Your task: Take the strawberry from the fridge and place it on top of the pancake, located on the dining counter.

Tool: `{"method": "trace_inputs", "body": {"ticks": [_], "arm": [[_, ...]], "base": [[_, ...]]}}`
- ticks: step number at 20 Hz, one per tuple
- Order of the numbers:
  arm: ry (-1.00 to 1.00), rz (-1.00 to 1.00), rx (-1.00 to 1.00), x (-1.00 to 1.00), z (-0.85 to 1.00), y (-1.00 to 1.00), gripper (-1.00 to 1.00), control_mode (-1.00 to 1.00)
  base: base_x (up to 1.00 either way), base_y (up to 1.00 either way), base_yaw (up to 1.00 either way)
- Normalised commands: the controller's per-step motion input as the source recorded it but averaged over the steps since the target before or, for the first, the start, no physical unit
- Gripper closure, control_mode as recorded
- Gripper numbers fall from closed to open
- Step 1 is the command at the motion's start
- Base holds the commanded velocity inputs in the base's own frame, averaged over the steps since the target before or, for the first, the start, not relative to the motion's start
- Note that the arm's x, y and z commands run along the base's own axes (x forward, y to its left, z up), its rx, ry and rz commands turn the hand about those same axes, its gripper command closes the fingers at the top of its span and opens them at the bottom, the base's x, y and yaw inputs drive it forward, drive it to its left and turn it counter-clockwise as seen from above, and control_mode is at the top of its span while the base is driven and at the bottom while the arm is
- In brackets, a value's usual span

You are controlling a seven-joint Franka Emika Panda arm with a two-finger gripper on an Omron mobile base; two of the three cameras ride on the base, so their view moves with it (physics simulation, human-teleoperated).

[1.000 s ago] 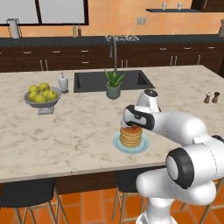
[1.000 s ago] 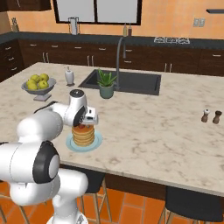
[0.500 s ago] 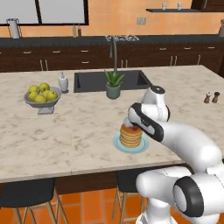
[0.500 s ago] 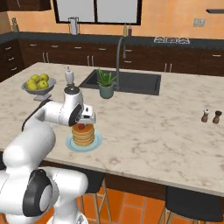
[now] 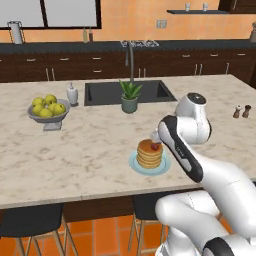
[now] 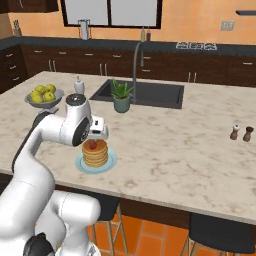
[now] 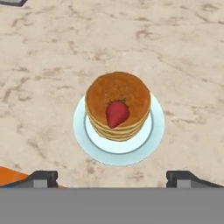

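strawberry (image 7: 117, 113): we see it lying on top of the pancake (image 7: 118, 94), toward the stack's near edge in the hand view, tip pointing at the camera.
pancake: sits on the light blue plate (image 7: 155, 135), on the desk (image 5: 90, 145), near its front edge.
pincer (image 7: 112, 178): wide open, holds nothing; both tips frame the bottom of the hand view, well clear of the berry.
key relation: berry lies straight ahead of the pincer along its axis, centred between the tips, with a visible gap; hand is above the stack.
task status: we judge the placing done; berry looks settled, not rolling.
next move: we'd retreat straight back along the pincer axis, no sideways sweep.
risk: a lateral move could clip the stack or nudge the berry off.
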Motion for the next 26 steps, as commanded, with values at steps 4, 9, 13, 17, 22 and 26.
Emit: {"method": "trace_inputs", "body": {"ticks": [4, 9, 13, 17, 22, 26], "arm": [[-0.22, 0.01, 0.02, -0.67, 0.0, -0.21, -1.0, -1.0], [-0.22, 0.0, 0.07, -0.57, 0.14, -0.44, -1.0, -1.0], [-0.04, 0.0, 0.06, -0.2, 0.12, -0.53, -1.0, -1.0], [0.14, -0.03, 0.01, -0.03, 0.11, -0.55, -1.0, -1.0], [0.14, -0.01, 0.0, -0.01, 0.02, -0.41, -1.0, -1.0], [0.03, 0.0, 0.0, 0.0, -0.01, -0.09, -1.0, -1.0]], "base": [[0.0, 0.0, 0.0], [0.0, 0.0, 0.0], [0.0, 0.0, 0.0], [0.0, 0.0, 0.0], [0.0, 0.0, 0.0], [0.0, 0.0, 0.0]]}}
